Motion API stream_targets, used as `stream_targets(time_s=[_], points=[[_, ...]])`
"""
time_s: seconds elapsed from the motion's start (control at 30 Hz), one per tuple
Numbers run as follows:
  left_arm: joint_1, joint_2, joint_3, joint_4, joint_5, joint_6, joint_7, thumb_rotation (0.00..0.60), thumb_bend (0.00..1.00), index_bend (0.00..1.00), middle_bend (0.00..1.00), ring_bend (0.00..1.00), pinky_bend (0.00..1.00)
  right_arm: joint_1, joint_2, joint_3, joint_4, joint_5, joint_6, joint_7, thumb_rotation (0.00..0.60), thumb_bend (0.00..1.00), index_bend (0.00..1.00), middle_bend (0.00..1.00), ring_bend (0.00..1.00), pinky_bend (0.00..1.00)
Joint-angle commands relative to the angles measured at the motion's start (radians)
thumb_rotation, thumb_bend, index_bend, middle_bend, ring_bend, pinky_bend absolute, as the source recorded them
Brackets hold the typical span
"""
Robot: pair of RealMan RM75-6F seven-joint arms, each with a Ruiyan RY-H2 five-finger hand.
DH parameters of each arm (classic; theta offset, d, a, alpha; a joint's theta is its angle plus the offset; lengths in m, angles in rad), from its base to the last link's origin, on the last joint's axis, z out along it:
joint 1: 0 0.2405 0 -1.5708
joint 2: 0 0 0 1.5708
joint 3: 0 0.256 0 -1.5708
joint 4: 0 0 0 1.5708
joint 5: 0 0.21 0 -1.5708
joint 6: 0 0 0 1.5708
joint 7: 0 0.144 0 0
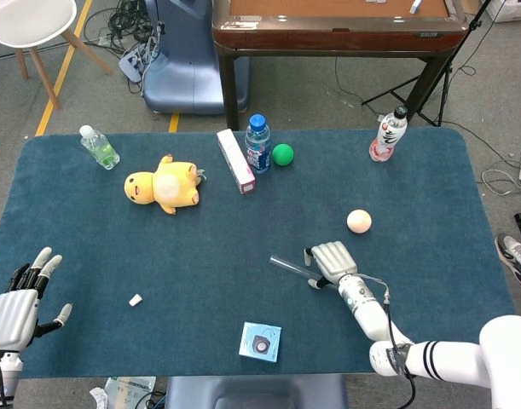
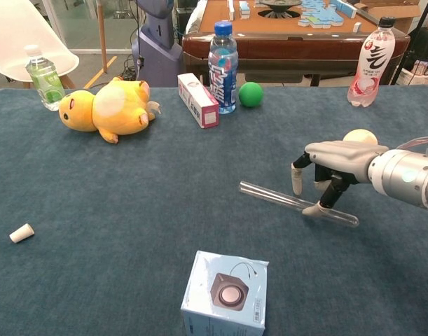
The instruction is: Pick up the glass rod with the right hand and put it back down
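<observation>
The clear glass rod (image 2: 273, 197) lies slantwise low on the blue cloth, right of centre; the head view shows its free end (image 1: 283, 266). My right hand (image 2: 334, 165) arches over the rod's right half. Its thumb tip presses the rod's near side and a fingertip (image 2: 295, 186) comes down at the far side, but the rod is not yet pinched between them. From above, the same right hand (image 1: 332, 259) covers the rod's right end. My left hand (image 1: 17, 305) hovers at the table's near-left corner, fingers spread and holding nothing.
A cream ball (image 2: 359, 136) sits just behind the right hand. A small boxed speaker (image 2: 226, 291) stands near the front edge. The yellow plush (image 2: 108, 105), white carton (image 2: 198, 99), blue bottle (image 2: 222, 67), green ball (image 2: 251, 94) and pink bottle (image 2: 368, 63) line the back.
</observation>
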Motion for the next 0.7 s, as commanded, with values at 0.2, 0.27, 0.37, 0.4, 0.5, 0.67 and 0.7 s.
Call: stream_targets(time_s=[0.2, 0.27, 0.37, 0.4, 0.5, 0.67, 0.7], points=[[0.003, -0.001, 0.001, 0.003, -0.003, 0.001, 0.001, 0.6, 0.29, 0.11, 0.01, 0.12, 0.04, -0.005, -0.012, 0.021, 0.031, 0.006, -0.015, -0.012, 0.6, 0.32, 0.48, 1.0, 1.0, 1.0], [0.003, -0.001, 0.001, 0.003, -0.004, 0.0, 0.001, 0.6, 0.29, 0.11, 0.01, 0.12, 0.04, -0.005, -0.011, 0.026, 0.037, 0.014, -0.018, -0.019, 0.6, 0.32, 0.48, 1.0, 1.0, 1.0], [0.003, -0.001, -0.001, 0.003, -0.005, 0.001, 0.001, 0.6, 0.29, 0.11, 0.01, 0.12, 0.04, -0.003, -0.01, 0.032, 0.043, 0.028, -0.03, -0.028, 0.6, 0.32, 0.48, 1.0, 1.0, 1.0], [0.003, -0.002, -0.001, 0.004, -0.004, 0.001, 0.001, 0.6, 0.29, 0.11, 0.01, 0.12, 0.04, -0.002, -0.011, 0.032, 0.045, 0.032, -0.034, -0.033, 0.6, 0.32, 0.48, 1.0, 1.0, 1.0], [0.003, -0.002, 0.0, 0.003, -0.003, 0.0, 0.003, 0.6, 0.29, 0.11, 0.01, 0.12, 0.04, 0.0, -0.015, 0.035, 0.046, 0.034, -0.042, -0.038, 0.6, 0.32, 0.48, 1.0, 1.0, 1.0], [0.004, -0.001, -0.001, 0.003, -0.003, 0.003, 0.001, 0.6, 0.29, 0.11, 0.01, 0.12, 0.04, 0.003, -0.009, 0.05, 0.043, 0.018, -0.059, -0.024, 0.6, 0.4, 0.49, 1.0, 1.0, 1.0], [0.004, 0.0, -0.001, 0.003, -0.003, 0.004, 0.001, 0.6, 0.29, 0.11, 0.01, 0.12, 0.04, 0.006, -0.006, 0.055, 0.043, 0.013, -0.064, -0.022, 0.6, 0.4, 0.5, 1.0, 1.0, 1.0]])
